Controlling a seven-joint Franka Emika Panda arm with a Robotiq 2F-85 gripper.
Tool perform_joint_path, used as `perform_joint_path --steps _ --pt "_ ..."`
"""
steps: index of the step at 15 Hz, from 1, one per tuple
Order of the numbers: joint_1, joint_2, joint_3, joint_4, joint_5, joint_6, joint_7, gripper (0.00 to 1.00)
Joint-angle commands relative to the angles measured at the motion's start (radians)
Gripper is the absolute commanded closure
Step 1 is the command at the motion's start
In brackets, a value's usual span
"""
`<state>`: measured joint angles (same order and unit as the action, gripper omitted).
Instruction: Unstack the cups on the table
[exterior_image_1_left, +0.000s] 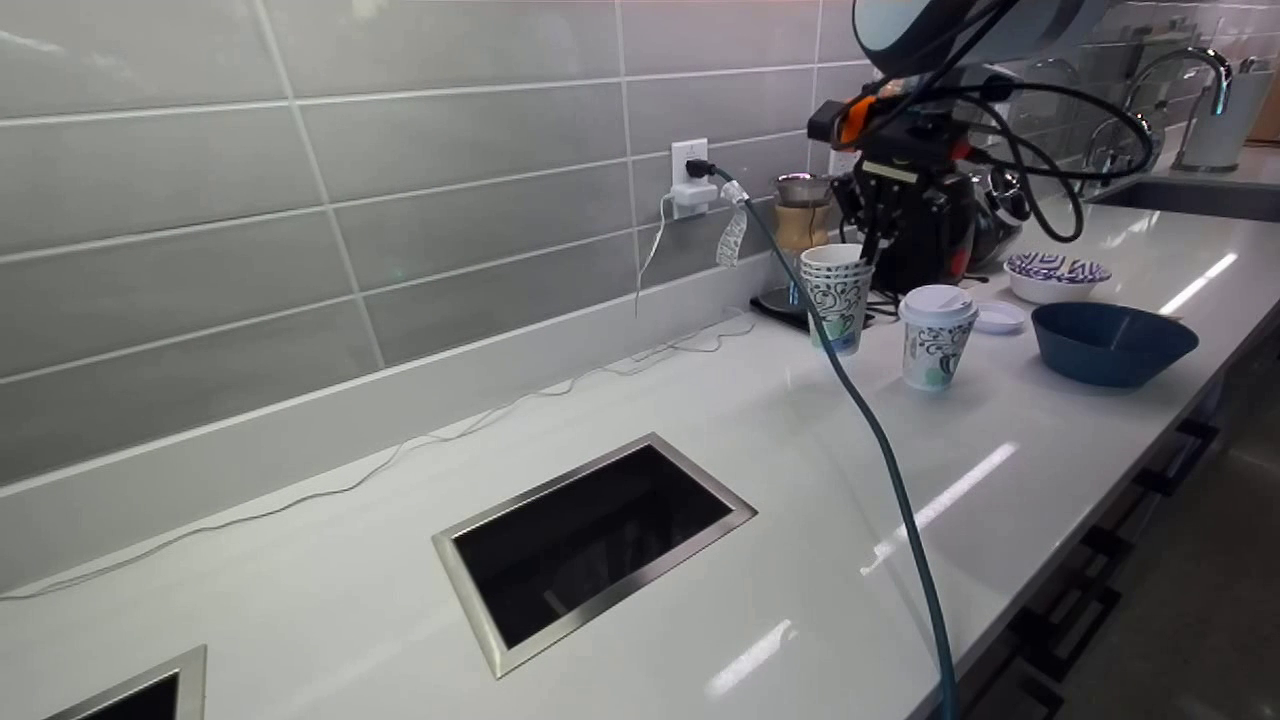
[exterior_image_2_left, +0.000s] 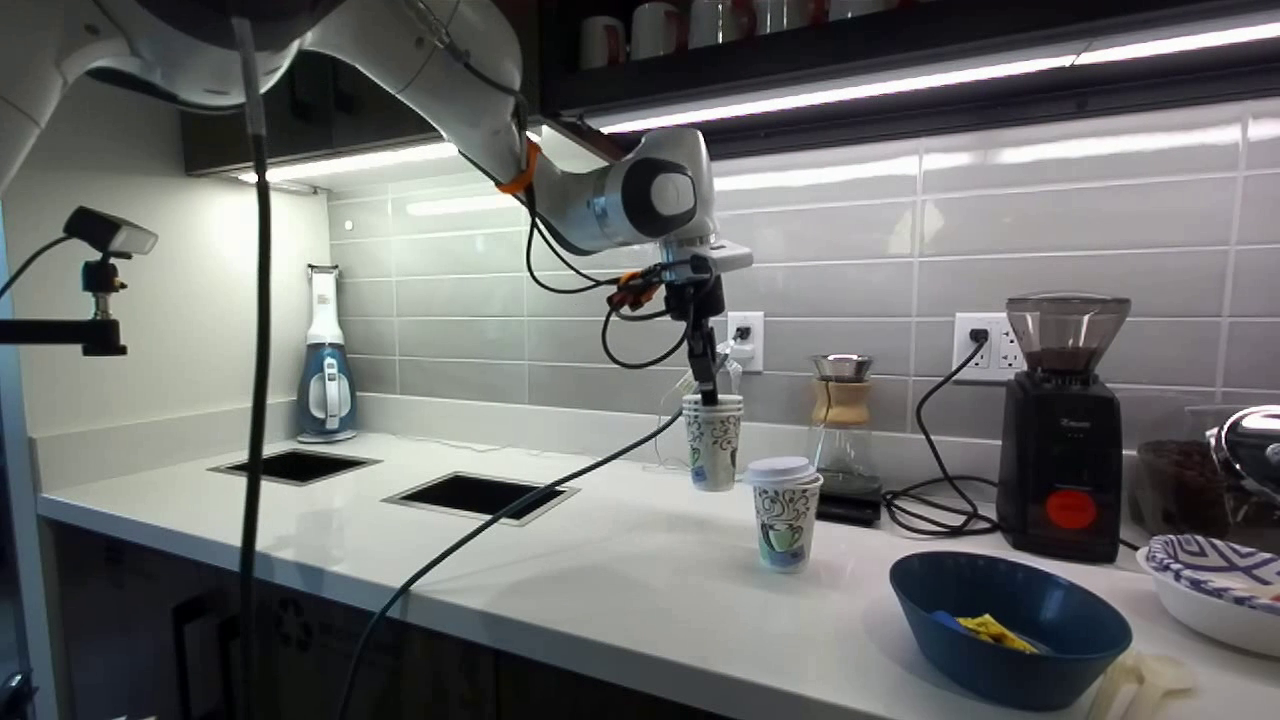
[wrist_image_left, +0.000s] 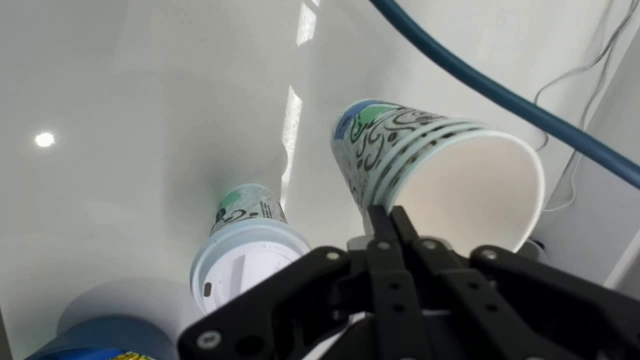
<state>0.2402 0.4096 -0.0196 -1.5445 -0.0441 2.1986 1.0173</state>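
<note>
- Gripper (wrist_image_left: 389, 212): jaws stand together at the rim of the top cup (wrist_image_left: 475, 185). The cup wall appears to run between them; judge the gripper closed on that rim. Whether a second rim is caught cannot be told.
- Stack of cups (exterior_image_2_left: 713, 450): under the jaws, several cups nested, mouths upward. No separation shows. The base hangs clear of the counter (exterior_image_2_left: 620, 560).
- Step in hand, by judgement: grasp of the top cup, ahead of separation.
- Next move: set the stack down, then raise the top cup slowly along the axis of the stack. Nested walls are likely to cling; if lower cups rise with it, set down and re-grip a single rim.
- Blue cable (wrist_image_left: 500, 95): runs past the rim on the side away from the jaws. Keep the lift path off it.
- Lidded cup (wrist_image_left: 250, 250): upright on the counter, near the stack and apart from it. Avoid swinging the freed cup across its lid.
- Suggested placing: set the freed cup upright on the counter, between the stack and the dark openings (exterior_image_2_left: 475, 495), then repeat for each nested cup.
- Blue bowl (exterior_image_2_left: 1000, 680): beyond the lidded cup, outside the likely path. Coffee maker (exterior_image_2_left: 842, 405) and grinder (exterior_image_2_left: 1060, 450): farther back, near the tiled wall (exterior_image_2_left: 820, 240).
</note>
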Motion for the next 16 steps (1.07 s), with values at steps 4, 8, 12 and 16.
perform_joint_path --steps 4,8,12,16 --pt "-0.017 -0.127 -0.007 -0.168 -0.054 0.1 0.025 0.99" --pt "-0.049 -0.158 0.019 -0.199 0.018 0.04 -0.02 0.99" --pt "-0.056 -0.201 0.029 -0.244 0.034 0.089 -0.029 0.99" --pt "-0.051 -0.279 0.036 -0.302 0.019 0.133 -0.008 0.99"
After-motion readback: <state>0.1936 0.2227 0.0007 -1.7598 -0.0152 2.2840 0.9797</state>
